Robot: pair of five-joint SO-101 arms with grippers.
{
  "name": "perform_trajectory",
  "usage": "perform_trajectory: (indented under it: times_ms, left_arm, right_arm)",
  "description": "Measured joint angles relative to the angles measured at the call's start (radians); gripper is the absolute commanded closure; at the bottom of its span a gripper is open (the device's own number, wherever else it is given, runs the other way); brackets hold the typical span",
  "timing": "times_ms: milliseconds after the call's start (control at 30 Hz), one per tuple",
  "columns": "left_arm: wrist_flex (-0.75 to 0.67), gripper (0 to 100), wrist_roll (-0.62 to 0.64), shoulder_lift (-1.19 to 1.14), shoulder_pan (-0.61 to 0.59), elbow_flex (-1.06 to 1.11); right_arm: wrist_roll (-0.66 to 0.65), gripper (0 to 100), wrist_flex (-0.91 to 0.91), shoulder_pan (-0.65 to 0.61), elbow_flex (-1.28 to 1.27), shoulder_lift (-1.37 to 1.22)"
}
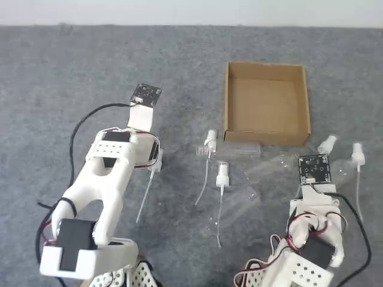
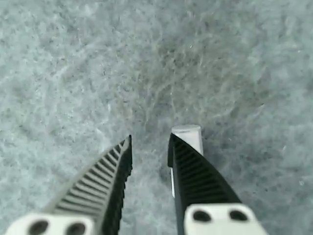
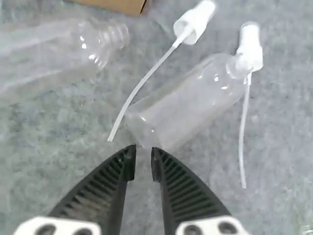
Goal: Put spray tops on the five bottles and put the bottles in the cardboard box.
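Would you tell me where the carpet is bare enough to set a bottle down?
Bare carpet stretches left of the cardboard box, beyond the left arm. The box's floor is bare too. It is crowded in front of the box, where bottles and spray tops lie.

Spray top (image 2: 188,131) mostly hidden behind left gripper (image 2: 149,140) finger; bottle (image 3: 44,49) cut off at picture edge.

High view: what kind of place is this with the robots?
Probably a robot practice bench, not a home. A white left arm and right arm sit at a grey carpeted table, with clear bottles, spray tops and a cardboard box laid out for them.
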State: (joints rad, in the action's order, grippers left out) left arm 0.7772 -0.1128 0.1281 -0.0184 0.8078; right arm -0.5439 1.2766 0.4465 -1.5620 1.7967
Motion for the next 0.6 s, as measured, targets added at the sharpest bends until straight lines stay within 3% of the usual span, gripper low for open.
perform_trajectory:
  times_ms: [200,600]
  left_arm:
    - [-0.049,89,0.000,0.000,0.000,0.018]
    - [-0.051,89,0.000,0.000,0.000,0.018]
  right_arm:
    - [0.002,98.8,-0.115,0.000,-0.098,0.000]
    - [0.002,98.6,-0.130,0.049,-0.100,-0.002]
